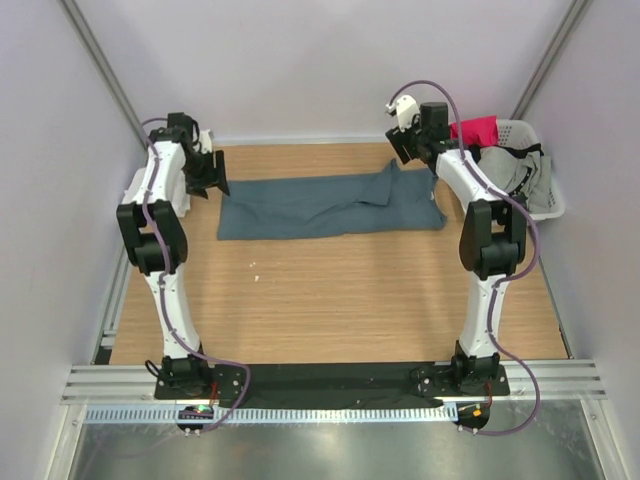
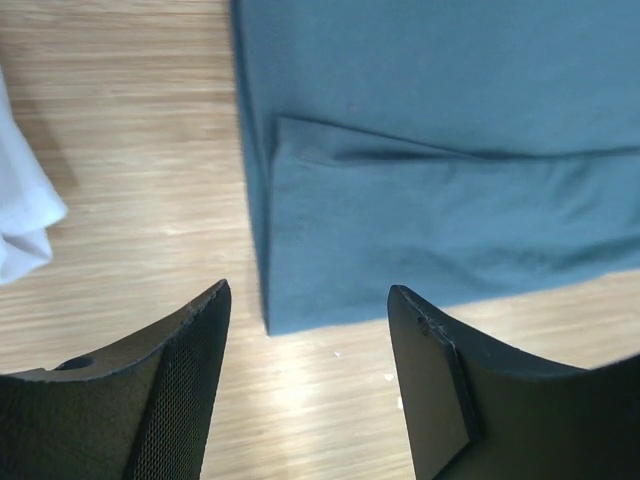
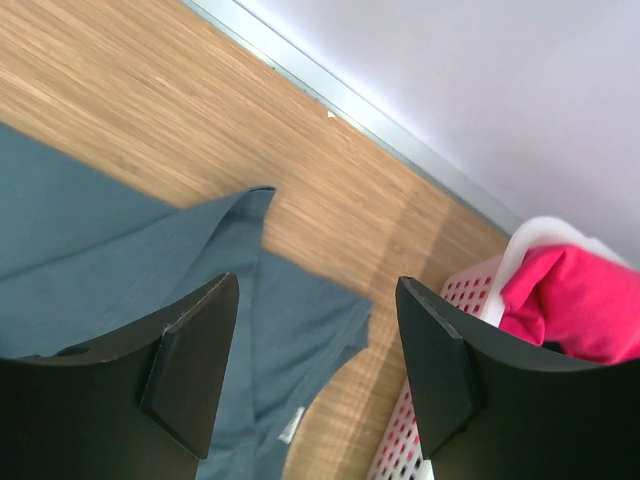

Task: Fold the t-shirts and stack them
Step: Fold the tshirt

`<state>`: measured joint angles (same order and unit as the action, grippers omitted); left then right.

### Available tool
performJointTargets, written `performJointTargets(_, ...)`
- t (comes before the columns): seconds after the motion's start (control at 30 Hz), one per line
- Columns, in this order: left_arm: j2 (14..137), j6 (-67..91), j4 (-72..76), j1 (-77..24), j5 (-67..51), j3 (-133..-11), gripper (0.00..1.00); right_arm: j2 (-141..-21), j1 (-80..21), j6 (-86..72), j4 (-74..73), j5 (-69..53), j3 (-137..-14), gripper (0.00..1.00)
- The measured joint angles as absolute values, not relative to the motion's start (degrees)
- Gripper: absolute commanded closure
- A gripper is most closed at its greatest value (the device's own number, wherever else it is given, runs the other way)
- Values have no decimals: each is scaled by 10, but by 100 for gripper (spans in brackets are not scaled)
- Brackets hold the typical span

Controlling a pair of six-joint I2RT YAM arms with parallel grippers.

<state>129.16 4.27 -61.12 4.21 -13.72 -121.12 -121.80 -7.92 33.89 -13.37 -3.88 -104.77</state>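
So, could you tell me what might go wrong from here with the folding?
1. The blue tee's right end lies rumpled, with a flap sticking out under the open right gripper; folding now could lock in creases.
2. The open left gripper hangs over a left-end corner where layers overlap; a pinch may catch only the top layer.
3. The right arm works close to the basket and could bump it.
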Motion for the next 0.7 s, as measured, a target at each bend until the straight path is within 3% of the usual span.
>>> performJointTargets(0.3, 1246, 43, -607, -19, -181, -1147, 39, -1169, -76, 143, -201, -153, -1023, 32)
performJointTargets(0.47, 1279, 43, -607, -54, -199, -1124, 39, -1197, -62, 41, -259, -275, -1012, 35)
performJointTargets(0.7, 1303, 44, -607, -47, -189, -1081, 39, -1248, -43, -2, -305, -338, -1003, 40)
